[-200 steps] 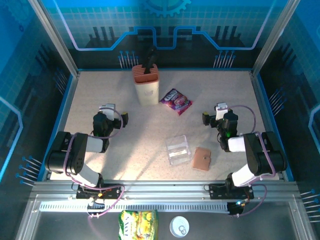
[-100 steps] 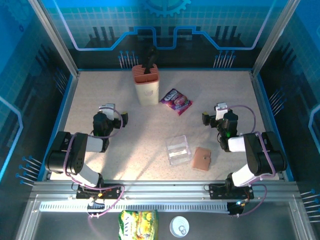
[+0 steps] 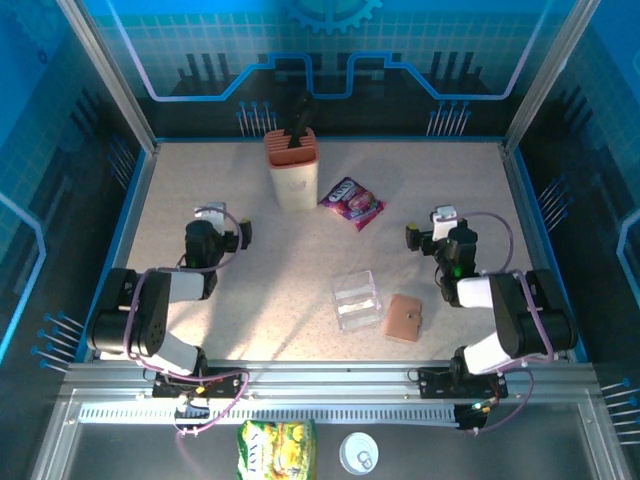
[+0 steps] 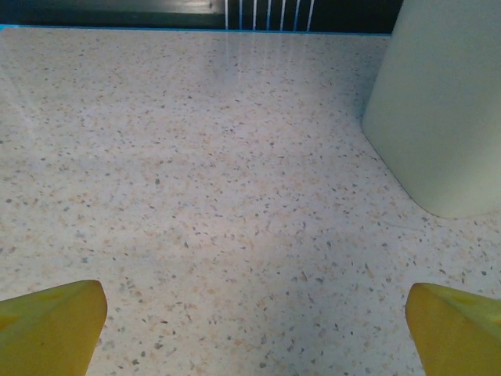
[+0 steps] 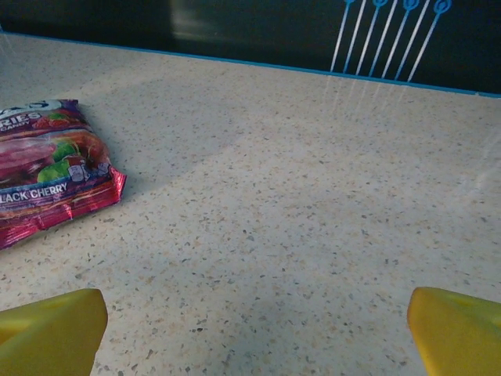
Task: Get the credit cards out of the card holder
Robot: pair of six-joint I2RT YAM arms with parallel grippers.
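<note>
The card holder [image 3: 404, 318] lies folded shut on the speckled worktop [image 3: 200, 170] in the lower right of the overhead view, its snap tab on the right-hand side. It sits just beside the lower right corner of a clear plastic box [image 3: 357, 300]; whether the two touch I cannot tell. Neither gripper is on it.

The left gripper [image 3: 222, 228] sits low over the worktop in the left half of the overhead frame, well apart from the holder. In the left wrist view its gripper [image 4: 254, 329] is spread wide and holds nothing: one yellow fingertip [image 4: 51, 325] sits in each lower corner with bare worktop [image 4: 196, 157] between. A cream knife block [image 4: 438, 102] fills that frame's upper right (seen from above it stands upright at upper centre [image 3: 292, 170], with a salmon slotted top and a dark handle sticking out).

The right gripper [image 3: 432, 232] is right of centre, above the holder in the frame and apart from it. Its wrist view shows the gripper [image 5: 254, 329] equally wide and empty, one yellow fingertip [image 5: 51, 329] in each lower corner, over bare worktop [image 5: 313, 196]. A purple snack packet [image 5: 47, 172] lies flat at that frame's left edge; overhead it lies [image 3: 351, 203] just right of the knife block.
</note>
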